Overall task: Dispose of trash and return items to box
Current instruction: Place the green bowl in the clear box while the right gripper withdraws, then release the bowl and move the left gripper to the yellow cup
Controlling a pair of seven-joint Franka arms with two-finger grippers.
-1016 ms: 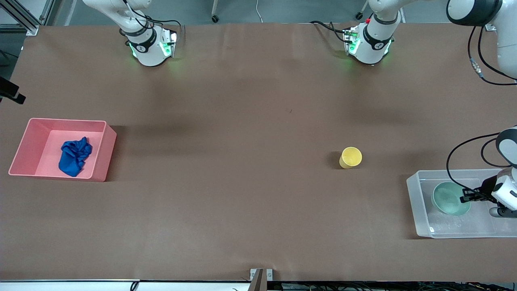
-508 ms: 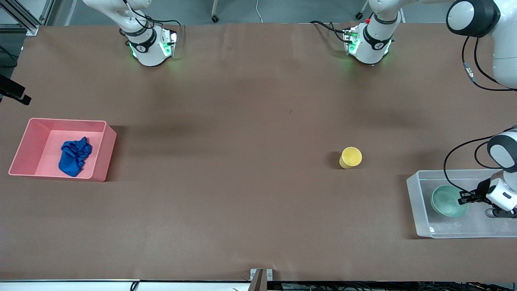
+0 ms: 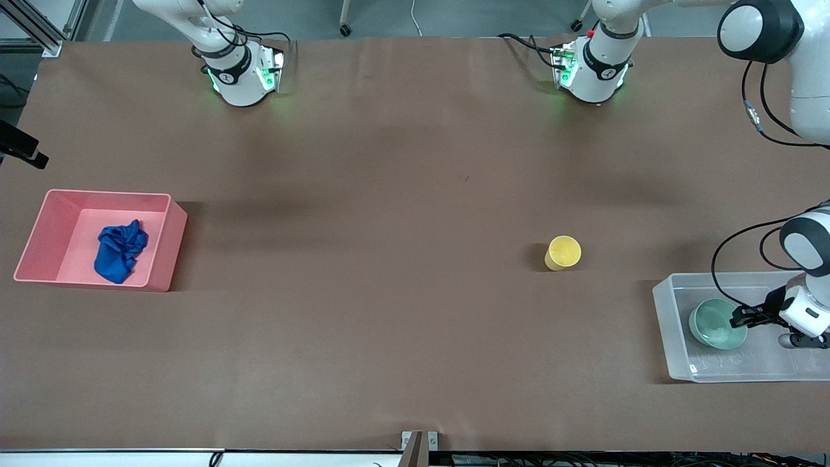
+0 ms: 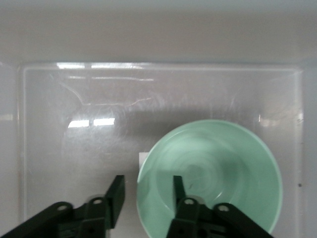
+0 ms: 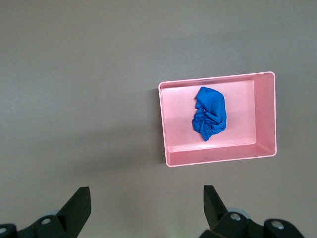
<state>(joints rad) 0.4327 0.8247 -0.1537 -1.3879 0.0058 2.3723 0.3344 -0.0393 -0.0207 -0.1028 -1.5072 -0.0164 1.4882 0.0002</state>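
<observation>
So the non-task stuff is pretty minimal here: a pink bin (image 3: 162,250) sits on the brown table (image 3: 389,194) out toward the right arm's end, rectangular, open on top. There's also a small metal bracket (image 3: 419,442) at the table edge closest to the front camera, roughly mid-table.

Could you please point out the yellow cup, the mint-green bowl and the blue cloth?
yellow cup (image 3: 563,251), front view, its open mouth.
mint-green bowl (image 4: 223,168), left wrist view, its inside.
blue cloth (image 5: 210,114), right wrist view, its folded middle.
</observation>
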